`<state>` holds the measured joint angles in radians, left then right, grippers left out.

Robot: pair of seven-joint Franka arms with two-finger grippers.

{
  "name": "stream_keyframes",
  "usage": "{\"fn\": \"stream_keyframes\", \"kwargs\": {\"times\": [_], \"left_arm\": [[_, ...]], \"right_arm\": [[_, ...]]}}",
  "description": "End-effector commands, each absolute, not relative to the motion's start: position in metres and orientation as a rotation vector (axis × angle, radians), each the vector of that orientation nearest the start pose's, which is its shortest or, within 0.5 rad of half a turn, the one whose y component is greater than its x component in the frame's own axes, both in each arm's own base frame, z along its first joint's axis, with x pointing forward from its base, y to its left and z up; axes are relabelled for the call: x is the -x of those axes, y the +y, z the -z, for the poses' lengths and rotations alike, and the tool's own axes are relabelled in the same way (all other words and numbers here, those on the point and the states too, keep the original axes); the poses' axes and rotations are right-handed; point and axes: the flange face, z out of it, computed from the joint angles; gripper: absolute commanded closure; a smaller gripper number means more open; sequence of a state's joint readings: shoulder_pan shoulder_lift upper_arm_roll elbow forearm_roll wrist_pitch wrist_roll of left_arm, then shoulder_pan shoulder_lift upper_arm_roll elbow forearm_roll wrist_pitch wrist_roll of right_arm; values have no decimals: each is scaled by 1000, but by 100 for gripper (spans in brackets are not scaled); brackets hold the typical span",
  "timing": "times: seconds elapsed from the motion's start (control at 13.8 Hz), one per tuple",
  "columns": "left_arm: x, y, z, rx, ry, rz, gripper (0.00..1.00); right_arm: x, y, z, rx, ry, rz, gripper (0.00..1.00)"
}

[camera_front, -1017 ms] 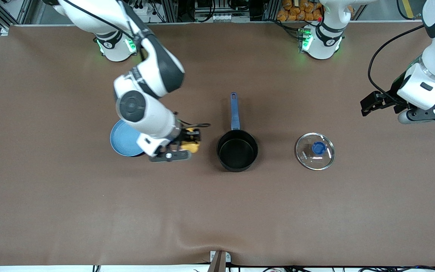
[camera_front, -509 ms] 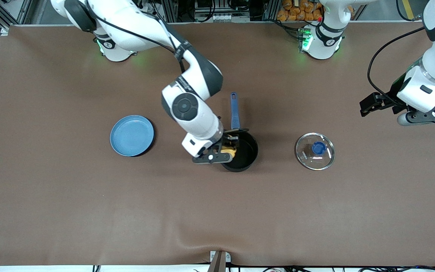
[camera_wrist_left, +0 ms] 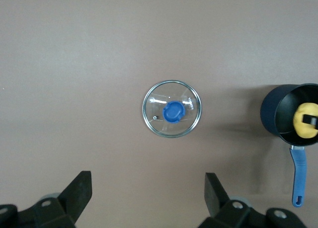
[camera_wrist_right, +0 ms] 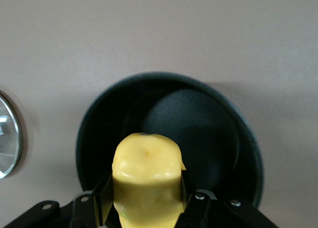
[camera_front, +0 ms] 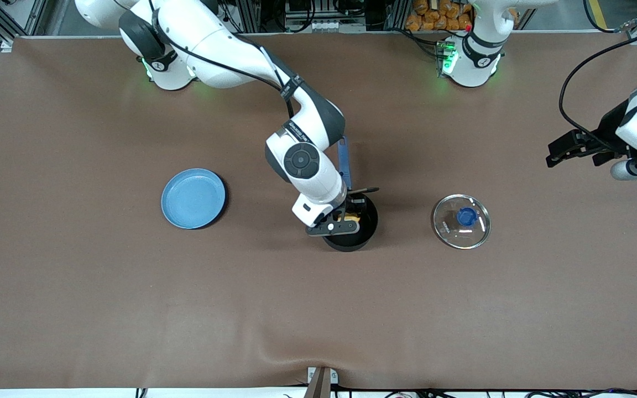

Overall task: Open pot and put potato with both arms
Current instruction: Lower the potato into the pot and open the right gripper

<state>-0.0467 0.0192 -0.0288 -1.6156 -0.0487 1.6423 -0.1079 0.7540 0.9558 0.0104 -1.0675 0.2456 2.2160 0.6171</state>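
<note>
The black pot (camera_front: 358, 232) with its blue handle (camera_front: 344, 163) stands open at the table's middle. My right gripper (camera_front: 347, 217) is shut on the yellow potato (camera_wrist_right: 146, 181) and holds it over the pot's opening (camera_wrist_right: 198, 133). The potato also shows in the front view (camera_front: 348, 219) and in the left wrist view (camera_wrist_left: 305, 119). The glass lid (camera_front: 461, 221) with its blue knob (camera_wrist_left: 173, 111) lies on the table beside the pot, toward the left arm's end. My left gripper (camera_wrist_left: 148, 190) is open and empty, high over the table near the left arm's end (camera_front: 564, 148).
A flat light-blue plate (camera_front: 193, 198) lies on the brown table cover toward the right arm's end, level with the pot. Both arm bases stand along the table's edge farthest from the front camera.
My right gripper has carried the potato from beside the blue plate across to over the pot. My left gripper has drifted a little toward its end of the table.
</note>
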Motion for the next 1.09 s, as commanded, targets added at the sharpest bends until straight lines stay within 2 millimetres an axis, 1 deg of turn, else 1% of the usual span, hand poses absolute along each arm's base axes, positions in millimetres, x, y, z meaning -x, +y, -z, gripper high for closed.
{"fn": "stream_keyframes", "kwargs": {"times": [0.0,0.15,0.36,0.51,0.58,0.65,0.73,0.8,1.02], "left_arm": [[-539,-49,-620,3210,-12,26,0],[-530,-54,-622,3210,6,28,0],[-530,-55,-623,3210,6,30,0],[-534,-53,-621,3211,-1,15,0],[-535,-54,-619,3209,-6,5,0],[-535,-52,-619,3210,-4,6,0],[-536,-49,-620,3209,-11,9,0],[-537,-49,-621,3209,-11,13,0],[-540,-54,-621,3209,-13,15,0]], "right_arm": [[-566,566,-252,2866,-35,36,100],[-561,569,-237,2880,-44,20,100],[-556,573,-218,2897,-64,29,100],[-554,576,-208,2887,-69,60,100],[-551,579,-204,2886,-74,61,91],[-551,578,-203,2886,-72,61,66],[-551,579,-204,2886,-63,60,8],[-551,579,-206,2886,-43,60,0],[-554,575,-215,2897,-36,55,0]]}}
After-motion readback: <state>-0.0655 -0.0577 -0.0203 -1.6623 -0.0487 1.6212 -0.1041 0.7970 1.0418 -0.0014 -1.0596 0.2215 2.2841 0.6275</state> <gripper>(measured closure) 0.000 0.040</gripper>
